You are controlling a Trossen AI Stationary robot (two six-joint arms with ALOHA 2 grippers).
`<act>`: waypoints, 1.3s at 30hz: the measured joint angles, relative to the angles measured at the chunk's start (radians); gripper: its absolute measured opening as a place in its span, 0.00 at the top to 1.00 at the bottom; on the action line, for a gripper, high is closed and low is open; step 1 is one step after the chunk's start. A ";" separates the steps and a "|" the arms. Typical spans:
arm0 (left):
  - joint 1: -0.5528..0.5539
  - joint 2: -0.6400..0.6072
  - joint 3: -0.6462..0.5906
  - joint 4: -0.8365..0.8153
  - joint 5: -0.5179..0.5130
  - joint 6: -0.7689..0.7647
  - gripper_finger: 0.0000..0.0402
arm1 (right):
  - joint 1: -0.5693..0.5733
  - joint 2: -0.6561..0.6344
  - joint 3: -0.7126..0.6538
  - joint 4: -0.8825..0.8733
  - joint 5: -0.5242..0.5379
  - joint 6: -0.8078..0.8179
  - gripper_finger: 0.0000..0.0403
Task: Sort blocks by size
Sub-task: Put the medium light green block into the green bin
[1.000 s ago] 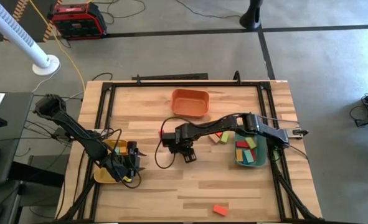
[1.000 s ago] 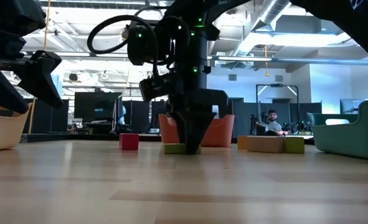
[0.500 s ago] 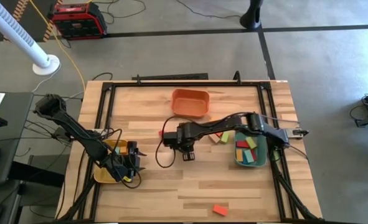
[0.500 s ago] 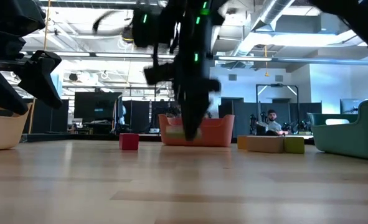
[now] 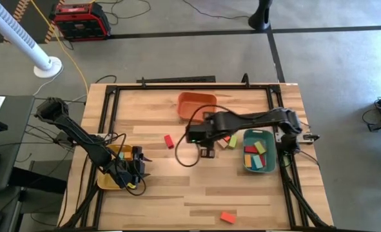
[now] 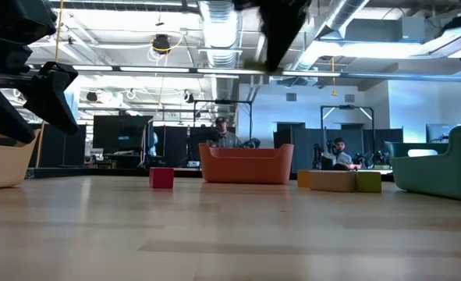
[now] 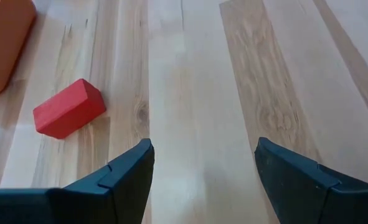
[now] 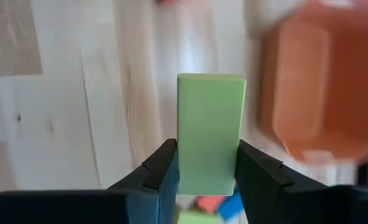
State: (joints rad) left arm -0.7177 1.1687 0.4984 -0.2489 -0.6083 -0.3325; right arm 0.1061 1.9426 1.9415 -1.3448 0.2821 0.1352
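High view: several blocks [image 5: 257,155] are already gathered in the green tray [image 5: 273,169] at centre right. The orange tray [image 5: 196,105] at upper centre appears empty, and what the yellow tray [image 5: 107,183] at lower left holds is partly hidden by the left arm. A small red block [image 5: 169,141] at centre, an orange-red block [image 5: 227,218] at the bottom edge and a few blocks beside the green tray are not yet sorted. The task is judged partly done.

Low view: loose blocks [image 6: 338,180] are seen at right of the orange tray, which looks empty.

Left wrist view: the left gripper [image 7: 202,168] is spread open, nothing held.

Right wrist view: a light green block [image 8: 208,132] is clamped upright in the right gripper [image 8: 205,169], with the orange tray at right.
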 joint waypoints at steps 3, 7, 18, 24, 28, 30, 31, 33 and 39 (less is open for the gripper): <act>0.000 0.000 0.000 0.006 -0.001 0.003 0.33 | 0.025 -0.072 0.000 -0.069 0.021 0.057 0.61; 0.000 0.000 0.000 0.022 -0.007 0.014 0.33 | 0.072 -0.159 -0.002 -0.124 0.041 0.128 0.61; 0.000 0.000 0.000 0.041 -0.013 0.019 0.33 | 0.222 -0.526 -0.384 -0.096 0.169 0.472 0.61; 0.000 0.000 0.000 0.042 -0.011 0.017 0.33 | 0.289 -0.688 -0.715 0.056 0.167 0.666 0.61; 0.000 0.000 0.000 0.050 -0.011 0.023 0.33 | 0.322 -0.735 -0.870 0.075 0.129 0.803 0.61; 0.000 0.000 0.000 0.050 -0.011 0.023 0.33 | 0.339 -0.743 -0.928 0.089 0.105 0.860 0.61; 0.000 0.000 0.001 0.050 -0.011 0.023 0.33 | 0.349 -0.746 -0.953 0.103 0.096 0.885 0.61; 0.000 0.000 0.001 0.049 -0.001 0.022 0.33 | 0.371 -0.747 -0.997 0.112 0.081 0.936 0.61; 0.000 0.000 0.001 0.052 0.001 0.017 0.33 | 0.431 -0.747 -1.127 0.149 0.043 1.086 0.61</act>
State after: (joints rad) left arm -0.7177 1.1683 0.4992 -0.1967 -0.6071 -0.3153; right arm 0.5370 1.1957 0.8149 -1.1955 0.3248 1.2210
